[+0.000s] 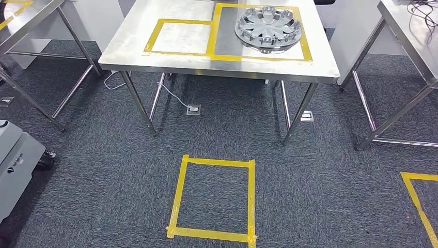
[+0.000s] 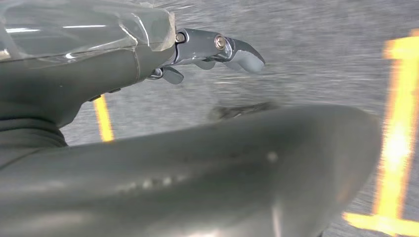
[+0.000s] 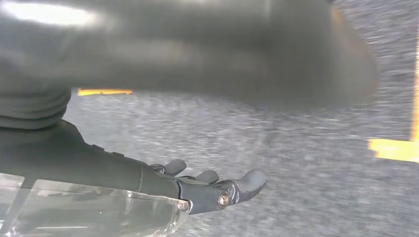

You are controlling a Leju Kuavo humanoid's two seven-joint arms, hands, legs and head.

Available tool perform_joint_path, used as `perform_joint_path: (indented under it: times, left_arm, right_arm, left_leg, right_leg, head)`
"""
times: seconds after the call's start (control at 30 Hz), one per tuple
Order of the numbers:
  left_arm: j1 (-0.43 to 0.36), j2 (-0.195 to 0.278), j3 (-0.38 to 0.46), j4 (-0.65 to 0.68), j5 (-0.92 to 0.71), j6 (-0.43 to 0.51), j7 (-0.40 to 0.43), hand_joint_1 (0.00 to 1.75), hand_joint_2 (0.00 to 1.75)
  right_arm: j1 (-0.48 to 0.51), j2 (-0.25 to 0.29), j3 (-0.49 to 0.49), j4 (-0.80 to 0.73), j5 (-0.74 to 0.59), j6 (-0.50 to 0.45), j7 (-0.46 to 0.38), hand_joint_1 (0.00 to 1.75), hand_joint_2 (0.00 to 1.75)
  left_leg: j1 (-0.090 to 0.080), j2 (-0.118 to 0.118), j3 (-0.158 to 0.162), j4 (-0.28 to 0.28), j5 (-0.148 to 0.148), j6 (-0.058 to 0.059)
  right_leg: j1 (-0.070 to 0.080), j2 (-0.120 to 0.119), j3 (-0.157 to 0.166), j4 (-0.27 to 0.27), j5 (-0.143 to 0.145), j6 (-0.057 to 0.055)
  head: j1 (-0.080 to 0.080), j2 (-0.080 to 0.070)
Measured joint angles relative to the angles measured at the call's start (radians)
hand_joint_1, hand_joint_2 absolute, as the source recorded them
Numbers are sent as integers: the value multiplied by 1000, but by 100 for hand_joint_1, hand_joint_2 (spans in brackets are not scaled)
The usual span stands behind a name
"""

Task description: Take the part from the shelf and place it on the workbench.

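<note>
Left hand point(image 2: 217, 52): hanging at the robot's side over grey carpet point(image 2: 306, 54), fingers slightly curled and apart, nothing in them. A strip of yellow floor tape point(image 2: 103, 118) runs on the carpet below and behind the hand. The picture is streaked, so the exact finger pose is approximate.

Workbench point(image 1: 175, 61): steel-topped, standing well ahead of both hands, across a stretch of carpet with a yellow taped square point(image 1: 214, 199) on the floor between the robot and the bench. That square looks like a standing mark for the robot.

On the benchtop, two taped outlines. The small taped outline point(image 1: 178, 37) toward the left-hand side holds nothing. The large taped outline point(image 1: 304, 44) toward the right-hand side frames the wheel cover point(image 1: 267, 27), a silver spoked disc lying flat within the tape, apparently face down with its ribs up. The tape presumably marks the drop zone, though the placement is off-centre.

Right hand point(image 3: 217, 190): likewise lowered over carpet, fingers loosely spread, holding nothing. Yellow tape point(image 3: 393, 148) lies on the floor beyond the fingertips.

Judgement: the part already sits on the bench and both hands are free, so the placing step looks complete.
</note>
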Motion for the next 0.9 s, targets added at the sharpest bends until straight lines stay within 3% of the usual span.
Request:
perform_joint_path:
  times: [0.03, 0.1, 0.17, 0.2, 0.27, 0.33, 0.37, 0.4, 0.47, 0.53, 0.57, 0.6, 0.67, 0.7, 0.77, 0.8, 0.83, 0.9]
  left_arm:
    - [10, 2, -15, 14, 11, 6, 3, 0, 0]
    - [28, 10, -50, 40, 39, 22, 12, 0, 0]
    - [33, 17, -86, 52, 67, 39, 21, 0, 0]
    - [27, 20, -104, 51, 82, 47, 25, 0, 0]
    - [4, 23, -134, 37, 106, 61, 30, 0, 0]
    - [-26, 26, -155, 9, 122, 70, 35, 0, 0]
    - [-42, 27, -163, -7, 128, 73, 36, 0, 0]
    - [-58, 28, -169, -23, 132, 76, 38, 0, 0]
    - [-91, 28, -181, -58, 140, 81, 40, 0, 0]
    - [-113, 30, -194, -89, 151, 87, 42, 0, 0]
    - [-116, 31, -200, -88, 158, 91, 44, 0, 0]
    - [-108, 32, -207, -72, 166, 95, 47, 0, 0]
    - [-61, 36, -215, -3, 178, 103, 55, 0, 0]
    - [-26, 37, -218, 34, 181, 105, 58, 0, 0]
    - [44, 37, -226, 102, 183, 106, 62, 0, 0]
    - [75, 39, -230, 134, 183, 106, 62, 0, 0]
    - [101, 41, -232, 162, 183, 106, 62, 0, 0]
    - [127, 46, -233, 193, 183, 106, 62, 0, 0]
  right_arm:
    - [-10, 0, 11, -11, -14, -4, 1, 0, 0]
    - [-24, 0, 38, -28, -48, -14, 2, 0, 0]
    - [-16, 1, 66, -31, -86, -24, 7, 0, 0]
    - [-5, 1, 80, -27, -104, -29, 10, 0, 0]
    - [21, 3, 103, -8, -135, -36, 14, 0, 0]
    - [52, 5, 119, 23, -157, -42, 16, 0, 0]
    - [70, 6, 125, 40, -165, -44, 17, 0, 0]
    - [88, 6, 130, 58, -171, -45, 17, 0, 0]
    - [121, 6, 139, 94, -181, -49, 18, 0, 0]
    - [143, 2, 148, 122, -193, -55, 18, 0, 0]
    - [146, 0, 153, 121, -202, -57, 19, 0, 0]
    - [139, -1, 159, 106, -211, -59, 18, 0, 0]
    - [94, 2, 169, 48, -226, -62, 17, 0, 0]
    - [61, 3, 173, 16, -229, -63, 17, 0, 0]
    - [-2, 6, 179, -50, -232, -64, 16, 0, 0]
    - [-30, 7, 180, -81, -232, -65, 16, 0, 0]
    - [-54, 8, 182, -109, -232, -65, 16, 0, 0]
    - [-82, 8, 183, -138, -233, -66, 16, 0, 0]
  left_leg:
    - [1, -8, 31, -50, -8, -2]
    - [-8, -17, 47, -87, -23, 12]
    - [-12, -5, 26, -87, -9, 39]
    - [-14, -2, 14, -89, 1, 56]
    - [-19, 2, -14, -91, 25, 82]
    - [-30, 5, -44, -90, 49, 93]
    - [-35, 8, -58, -90, 60, 95]
    - [-40, 11, -71, -89, 72, 96]
    - [-49, 13, -94, -88, 95, 96]
    - [-55, 10, -117, -88, 117, 90]
    - [-57, 11, -124, -91, 128, 85]
    - [-58, 16, -128, -94, 139, 80]
    - [-56, 32, -129, -97, 152, 70]
    - [-53, 33, -133, -84, 134, 64]
    - [-44, 21, -157, -5, 38, 49]
    - [-41, 15, -172, 61, -19, 41]
    - [-36, 13, -183, 129, -59, 33]
    - [-30, 12, -187, 211, -74, 23]
  right_leg:
    - [0, 2, -9, 5, 6, 9]
    - [2, 7, -22, 6, 23, 30]
    - [-1, 10, -33, 9, 27, 44]
    - [-2, 11, -44, 29, 6, 42]
    - [-1, 11, -81, 131, -82, 22]
    - [5, 12, -114, 270, -159, 12]
    - [7, 11, -115, 314, -168, 15]
    - [10, 11, -99, 326, -158, 21]
    - [19, 11, -14, 241, -117, 22]
    - [34, 9, 116, 72, -117, 2]
    - [42, 9, 159, 11, -127, -7]
    - [49, 11, 181, -27, -133, -15]
    - [48, 19, 161, -38, -113, -23]
    - [42, 24, 147, -40, -101, -29]
    - [33, 29, 119, -42, -76, -38]
    - [32, 31, 105, -41, -64, -40]
    - [32, 30, 89, -39, -51, -39]
    - [30, 30, 62, -34, -31, -35]
  head:
    - [-1, 0]
    - [-1, 0]
    - [0, 0]
    - [2, 0]
    - [8, 0]
    - [12, 0]
    - [12, 0]
    - [12, 0]
    - [12, 0]
    - [11, 0]
    - [11, 0]
    - [13, 0]
    - [14, 0]
    - [13, 0]
    - [7, 0]
    - [4, 0]
    - [3, 0]
    - [3, 0]
